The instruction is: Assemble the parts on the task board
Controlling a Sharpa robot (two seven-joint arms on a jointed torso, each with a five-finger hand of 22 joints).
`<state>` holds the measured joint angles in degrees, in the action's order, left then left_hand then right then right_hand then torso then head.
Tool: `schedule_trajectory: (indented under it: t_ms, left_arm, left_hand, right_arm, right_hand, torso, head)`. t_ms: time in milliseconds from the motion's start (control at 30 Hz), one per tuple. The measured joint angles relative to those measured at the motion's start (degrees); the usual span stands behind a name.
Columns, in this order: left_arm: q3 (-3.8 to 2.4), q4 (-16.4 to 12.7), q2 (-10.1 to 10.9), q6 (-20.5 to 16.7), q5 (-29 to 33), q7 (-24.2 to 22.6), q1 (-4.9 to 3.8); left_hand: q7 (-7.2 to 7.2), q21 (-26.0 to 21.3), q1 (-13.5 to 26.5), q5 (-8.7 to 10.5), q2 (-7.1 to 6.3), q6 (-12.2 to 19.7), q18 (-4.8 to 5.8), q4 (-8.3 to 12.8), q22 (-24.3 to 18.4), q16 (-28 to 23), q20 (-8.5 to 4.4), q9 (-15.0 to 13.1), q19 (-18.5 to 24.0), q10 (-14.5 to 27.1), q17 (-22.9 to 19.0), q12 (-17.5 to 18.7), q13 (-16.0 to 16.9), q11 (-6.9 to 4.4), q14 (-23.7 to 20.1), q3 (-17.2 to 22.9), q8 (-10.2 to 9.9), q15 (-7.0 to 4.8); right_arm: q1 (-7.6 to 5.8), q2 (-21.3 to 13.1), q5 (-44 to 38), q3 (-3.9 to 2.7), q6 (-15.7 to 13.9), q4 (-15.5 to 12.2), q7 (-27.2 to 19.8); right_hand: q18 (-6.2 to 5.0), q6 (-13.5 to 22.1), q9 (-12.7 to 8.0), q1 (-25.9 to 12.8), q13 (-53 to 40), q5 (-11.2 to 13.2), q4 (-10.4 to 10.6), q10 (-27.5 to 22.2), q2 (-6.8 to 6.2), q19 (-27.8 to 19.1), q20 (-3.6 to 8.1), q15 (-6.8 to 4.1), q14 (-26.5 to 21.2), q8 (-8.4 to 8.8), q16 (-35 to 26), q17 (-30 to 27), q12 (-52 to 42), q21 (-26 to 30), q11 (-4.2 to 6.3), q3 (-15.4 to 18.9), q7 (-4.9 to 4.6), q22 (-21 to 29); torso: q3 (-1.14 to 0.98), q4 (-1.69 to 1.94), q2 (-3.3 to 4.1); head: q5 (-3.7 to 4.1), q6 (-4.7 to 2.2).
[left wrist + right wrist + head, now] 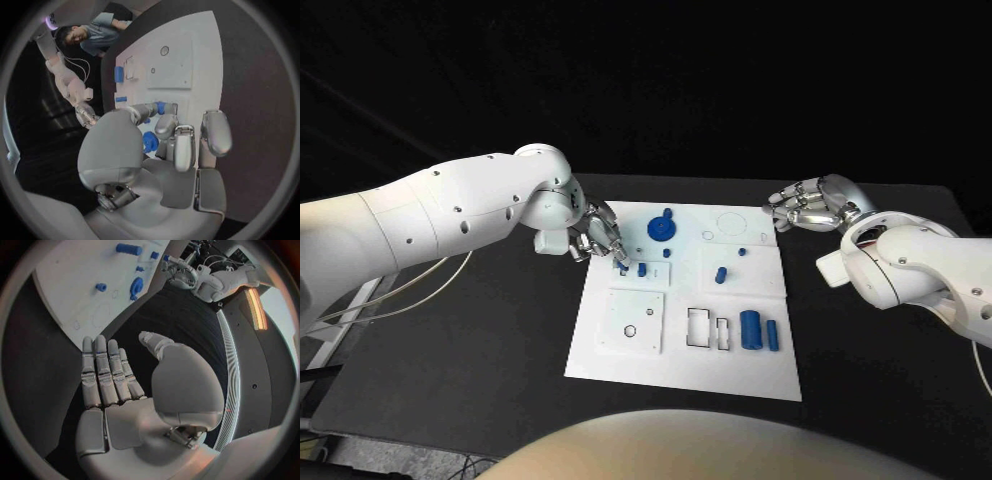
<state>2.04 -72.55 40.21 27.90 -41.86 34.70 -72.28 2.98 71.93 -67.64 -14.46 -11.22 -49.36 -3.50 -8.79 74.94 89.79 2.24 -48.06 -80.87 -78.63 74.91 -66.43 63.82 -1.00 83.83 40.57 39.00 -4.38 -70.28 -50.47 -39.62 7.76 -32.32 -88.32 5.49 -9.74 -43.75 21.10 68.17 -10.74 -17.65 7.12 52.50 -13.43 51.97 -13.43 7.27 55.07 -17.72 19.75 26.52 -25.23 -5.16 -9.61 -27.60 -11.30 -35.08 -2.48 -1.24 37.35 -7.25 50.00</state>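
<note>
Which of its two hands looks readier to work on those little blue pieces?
The left hand: its fingers reach down among the blue parts on the task board. The right hand hovers off the board, holding nothing.

I see two white arms with smooth rounded shells; the left arm carries several small dark round holes along its casing, and thin pale cables run out below it; the right arm has a red detail in the gap at its wrist joint; each arm ends in a silver metallic hand; the left hand shows grey, rounded finger segments and a broad domed thumb base; the right hand has ribbed, segmented fingers and a small mechanical joint with screws near the palm.
</note>
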Motion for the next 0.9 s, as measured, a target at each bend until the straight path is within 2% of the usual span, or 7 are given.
schedule_trajectory:
  t_ms: [233,600,900]
  left_arm:
    - [0.13,0.1,-1.1,-0.4,-3.6,-0.1,-0.17]
    - [0.91,-0.2,-2.5,-1.5,-9.7,-0.1,-0.22]
    - [1.11,0.0,-3.2,-1.9,-11.4,0.2,-0.22]
  left_hand:
    - [0.32,0.4,0.2,-2.10,0.23,-0.1,0.00,0.7,0.0,0.0,0.00,0.0,0.0,0.0,0.0,-0.6,0.6,0.00,0.2,-0.6,-0.3,0.21]
    - [0.51,0.8,0.2,-3.21,0.23,-0.3,0.00,0.9,0.0,0.0,0.00,0.0,0.0,0.0,0.0,-0.8,0.9,0.00,0.2,-0.8,-0.7,0.21]
    - [0.51,1.0,0.2,-3.25,0.23,-0.3,0.00,0.9,0.0,0.0,0.00,0.0,0.0,0.0,0.0,-0.8,0.9,0.00,0.2,-0.8,-0.9,0.21]
  right_arm:
    - [0.01,0.0,0.0,0.01,0.0,0.0,0.0]
    - [0.02,0.1,0.0,0.01,0.0,0.0,0.0]
    - [0.02,0.1,0.0,0.01,0.0,0.0,0.0]
  right_hand:
    - [0.00,0.0,0.0,0.0,0.0,-0.3,0.0,0.0,0.00,0.0,0.00,0.00,0.0,0.00,0.0,-0.1,0.0,0.0,0.00,0.0,0.00,0.1]
    - [0.00,0.0,0.0,0.0,0.1,-0.3,-0.2,0.0,0.00,0.0,0.00,0.00,0.0,0.00,0.0,-0.1,0.0,0.0,0.00,0.2,0.00,0.1]
    - [0.00,0.0,0.0,0.0,0.1,-0.3,-0.2,0.0,0.00,0.0,0.00,0.00,0.0,0.00,0.0,-0.1,0.0,0.0,0.00,0.2,0.00,0.1]
  torso:
    - [0.02,0.03,0.00]
    - [0.03,0.06,0.01]
    - [0.04,0.05,0.04]
  head:
    - [-0.07,0.00]
    - [-0.21,0.00]
    - [-0.31,0.00]
